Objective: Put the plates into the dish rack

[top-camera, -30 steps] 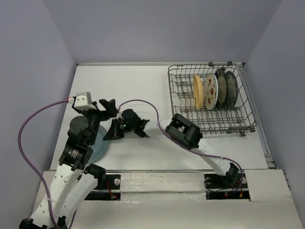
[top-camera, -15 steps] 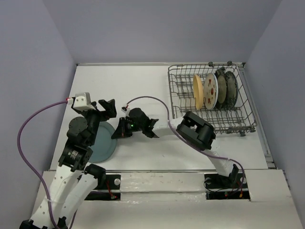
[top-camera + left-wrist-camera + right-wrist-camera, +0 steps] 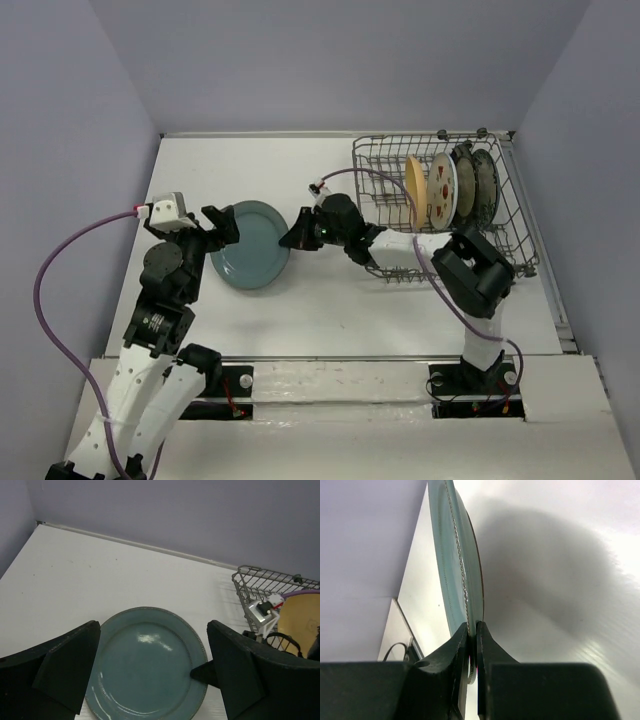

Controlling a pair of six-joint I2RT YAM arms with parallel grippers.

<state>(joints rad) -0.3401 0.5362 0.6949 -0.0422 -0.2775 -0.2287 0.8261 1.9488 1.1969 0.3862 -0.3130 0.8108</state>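
Note:
My right gripper (image 3: 290, 242) is shut on the rim of the teal-blue plate (image 3: 251, 259) and holds it raised over the table's left middle. In the right wrist view the plate (image 3: 461, 560) stands edge-on between the closed fingers (image 3: 454, 655). My left gripper (image 3: 218, 225) is open and empty, just left of the plate; its view shows the plate (image 3: 147, 665) between its spread fingers (image 3: 67, 660). The grey wire dish rack (image 3: 500, 255) at the back right holds the yellow plate (image 3: 414, 190), the white plate with red marks (image 3: 441, 187) and two dark-rimmed plates (image 3: 475, 182), all upright.
The rack's near corner (image 3: 245, 582) and the right arm's wrist with its purple cable (image 3: 355, 180) lie right of the held plate. The table's back edge meets the wall (image 3: 150, 545). Both arm bases sit at the near edge.
My right gripper has lifted the teal-blue plate off the table by my left arm and carried it back and right, toward the rack. The left gripper has stayed about in place.

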